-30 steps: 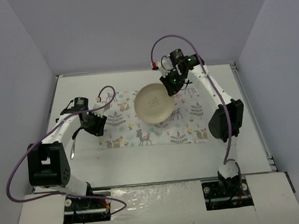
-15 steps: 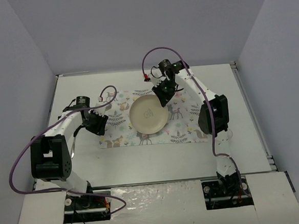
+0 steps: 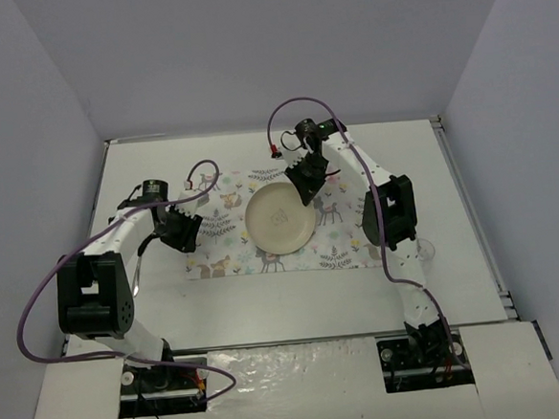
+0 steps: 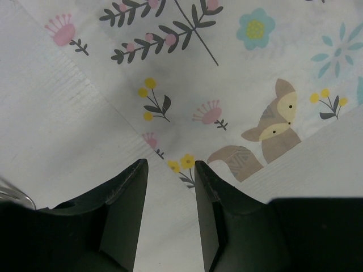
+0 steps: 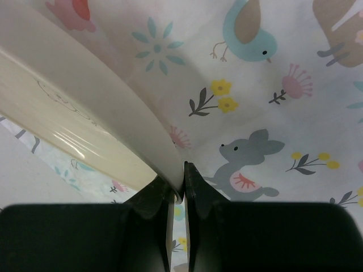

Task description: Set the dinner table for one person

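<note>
The dinner table [image 3: 295, 295] is a white surface with a printed animal-and-flower placemat [image 3: 227, 213] on it. My right gripper [image 3: 304, 181] is shut on the far right rim of a cream plate [image 3: 278, 219], which hangs tilted over the middle of the placemat. In the right wrist view the plate's rim [image 5: 142, 136] is pinched between the fingers of that gripper [image 5: 180, 170], with the placemat [image 5: 272, 85] below. My left gripper [image 3: 181, 237] is open at the placemat's near left corner. In its wrist view, that gripper [image 4: 170, 164] has the placemat's flowered corner between the fingertips, and bare table to the left.
A thin metal utensil [image 3: 137, 269] lies on the table left of the placemat, beside my left arm; its tip shows at the left wrist view's edge [image 4: 14, 192]. A small clear glass [image 3: 423, 250] stands right of the placemat. Grey-lilac walls close in three sides.
My right arm has lowered the plate over the placemat's middle. The left gripper has stayed at the placemat's corner.
</note>
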You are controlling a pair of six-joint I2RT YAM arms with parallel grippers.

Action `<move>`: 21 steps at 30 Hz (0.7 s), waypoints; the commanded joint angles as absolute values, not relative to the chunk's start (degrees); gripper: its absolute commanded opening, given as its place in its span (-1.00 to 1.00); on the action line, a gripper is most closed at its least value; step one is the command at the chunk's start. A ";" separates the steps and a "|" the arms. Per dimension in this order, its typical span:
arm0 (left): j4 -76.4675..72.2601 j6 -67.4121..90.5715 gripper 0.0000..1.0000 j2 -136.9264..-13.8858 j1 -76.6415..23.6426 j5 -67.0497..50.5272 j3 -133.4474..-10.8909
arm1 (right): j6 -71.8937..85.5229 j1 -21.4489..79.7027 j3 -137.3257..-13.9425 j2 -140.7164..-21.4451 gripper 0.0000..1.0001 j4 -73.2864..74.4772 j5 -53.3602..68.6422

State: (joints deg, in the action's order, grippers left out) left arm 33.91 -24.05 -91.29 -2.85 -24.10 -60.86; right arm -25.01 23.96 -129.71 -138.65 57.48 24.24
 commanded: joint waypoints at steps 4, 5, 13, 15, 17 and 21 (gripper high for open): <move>32.20 -25.22 -0.29 -90.35 -2.43 -24.61 -62.61 | -24.09 22.97 -133.50 -138.92 -1.00 57.39 20.28; 32.13 -25.21 -0.29 -90.33 -2.46 -24.59 -62.53 | -23.87 22.92 -133.63 -138.95 -1.00 57.32 20.18; 31.99 -25.14 -0.30 -89.82 -2.46 -24.26 -62.31 | -22.33 22.33 -134.21 -138.26 -1.00 56.87 19.52; 32.08 -25.20 -0.29 -89.93 -2.46 -24.26 -62.53 | -22.09 22.30 -133.88 -138.42 -1.00 56.87 19.30; 32.12 -25.10 -0.29 -89.93 -2.46 -24.22 -62.66 | -21.78 22.24 -133.50 -138.73 -1.00 56.83 19.12; 31.29 -24.52 -0.29 -89.21 -2.42 -23.56 -62.40 | -20.75 22.20 -132.89 -139.00 -0.89 56.13 16.62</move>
State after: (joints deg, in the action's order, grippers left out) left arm 33.48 -24.04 -91.29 -2.83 -23.86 -60.86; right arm -21.75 22.58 -132.18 -139.41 57.38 21.67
